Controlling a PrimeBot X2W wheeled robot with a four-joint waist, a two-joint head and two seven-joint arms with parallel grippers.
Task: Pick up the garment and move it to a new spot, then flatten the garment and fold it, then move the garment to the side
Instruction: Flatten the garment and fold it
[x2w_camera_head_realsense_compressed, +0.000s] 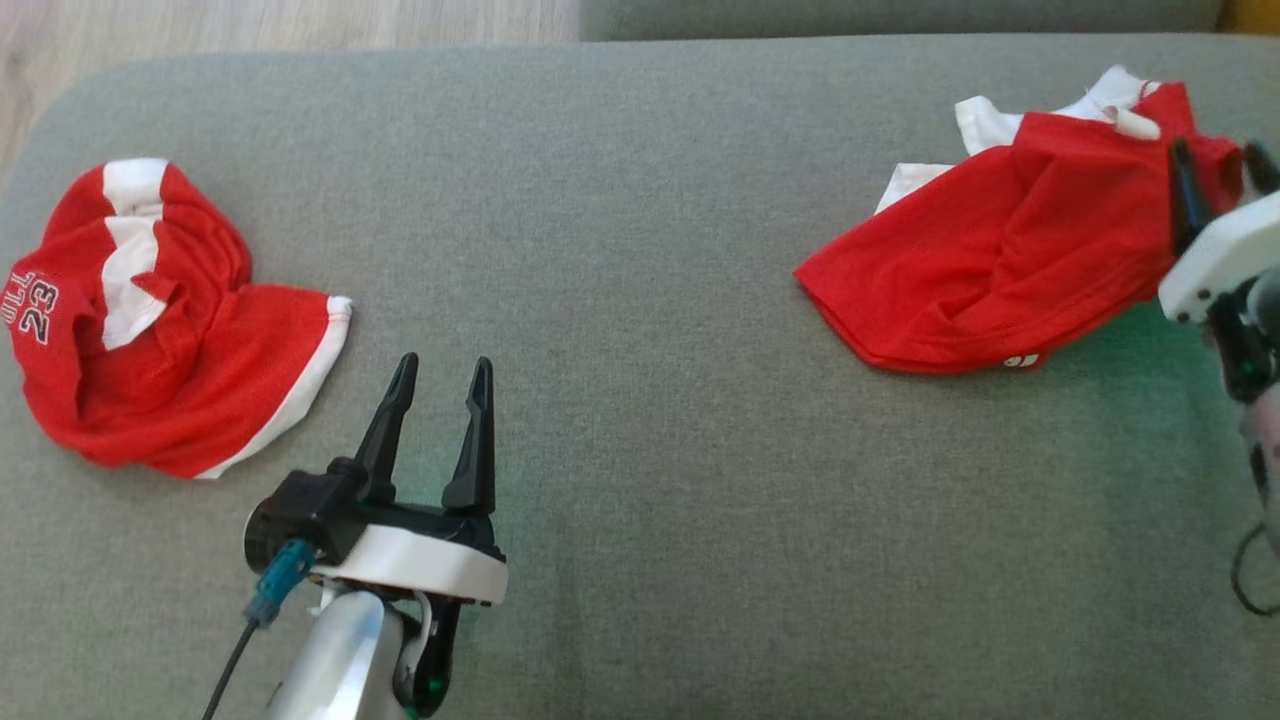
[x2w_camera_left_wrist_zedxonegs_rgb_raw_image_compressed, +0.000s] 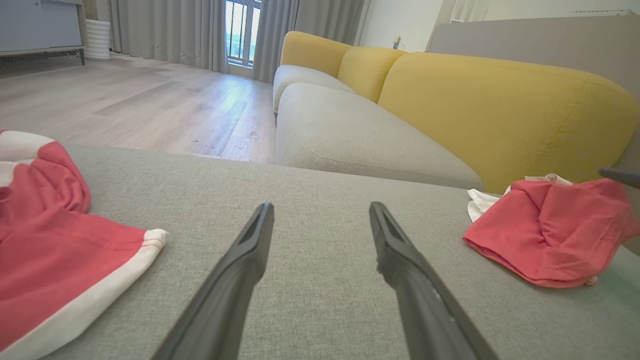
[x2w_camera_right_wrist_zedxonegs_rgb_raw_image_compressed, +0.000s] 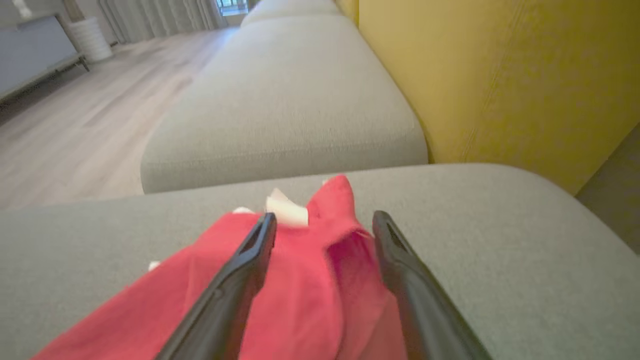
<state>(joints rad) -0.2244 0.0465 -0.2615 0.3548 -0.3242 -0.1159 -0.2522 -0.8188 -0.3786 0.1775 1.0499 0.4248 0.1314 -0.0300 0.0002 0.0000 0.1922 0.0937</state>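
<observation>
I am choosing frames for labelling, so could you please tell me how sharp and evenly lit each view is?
Head view: slightly soft, with a green glow on the cushion beside the right gripper. Left wrist view: sharp, bright at the window, with lines bowed by the wide lens. Right wrist view: blurred throughout, the red garment smeared.

There are two red-and-white garments, a left garment and a right garment. There are two grippers, the left gripper and the right gripper, each with two dark fingers, four in all. One grey cushion carries both garments. Three yellow back cushions stand beyond.
</observation>
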